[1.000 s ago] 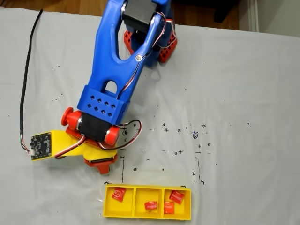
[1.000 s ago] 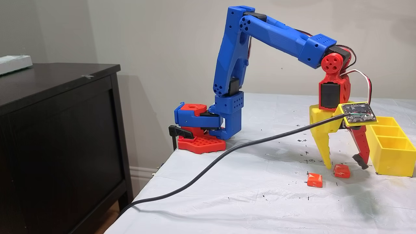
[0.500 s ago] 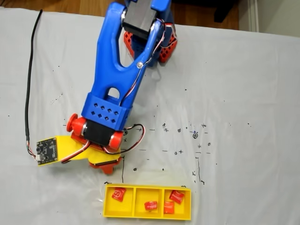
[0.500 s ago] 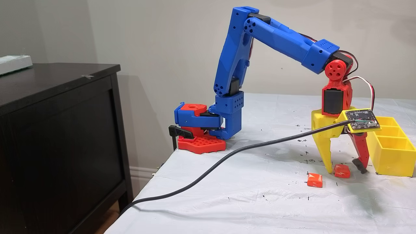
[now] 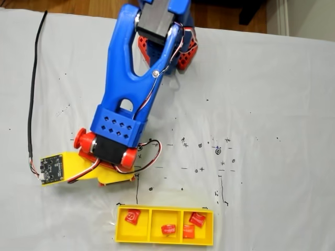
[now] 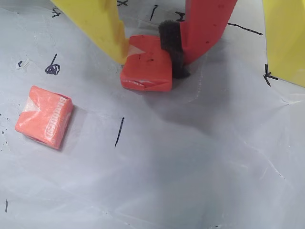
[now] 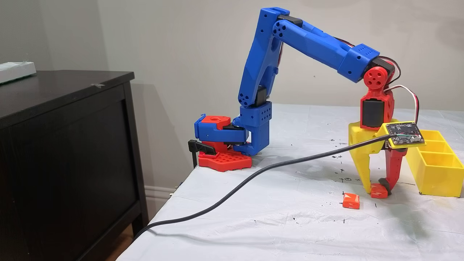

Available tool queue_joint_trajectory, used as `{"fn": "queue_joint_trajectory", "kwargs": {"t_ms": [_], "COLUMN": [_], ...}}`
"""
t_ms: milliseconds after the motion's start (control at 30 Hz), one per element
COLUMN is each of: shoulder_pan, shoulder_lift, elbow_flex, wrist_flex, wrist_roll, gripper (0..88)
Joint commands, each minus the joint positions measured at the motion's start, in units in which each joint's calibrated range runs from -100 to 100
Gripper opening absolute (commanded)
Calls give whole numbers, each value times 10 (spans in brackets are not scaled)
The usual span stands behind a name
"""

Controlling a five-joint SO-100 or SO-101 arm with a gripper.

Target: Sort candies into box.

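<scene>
I see my hand (image 6: pixel 148 50) pressed closed on one candy (image 6: pixel 147 70), yellow finger on one side and red finger with the dark pad on the other (the candy is resting on the counter (image 6: pixel 190 167)). A second candy (image 6: pixel 44 116) lies apart, at about eight o'clock from it. In a fixed view the box (image 5: pixel 164 240) holds four candies.

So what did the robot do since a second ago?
The end effector shifted a little toward the box and its red finger swung in, closing on the candy on the table. The other loose candy, the box and its four candies stayed put.
</scene>
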Motion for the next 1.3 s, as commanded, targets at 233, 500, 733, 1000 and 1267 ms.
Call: {"fn": "queue_joint_trajectory", "kwargs": {"t_ms": [233, 500, 733, 1000, 1267], "shoulder_pan": [-12, -49, -108, -157, -184], "shoulder_lift": [-54, -195, -226, -218, -196], "elbow_flex": [-74, -65, -39, -2, 34], "wrist_flex": [16, 25, -37, -127, -186], "wrist_roll": [-19, -46, -100, -126, -135], "gripper": [2, 2, 2, 2, 2]}}
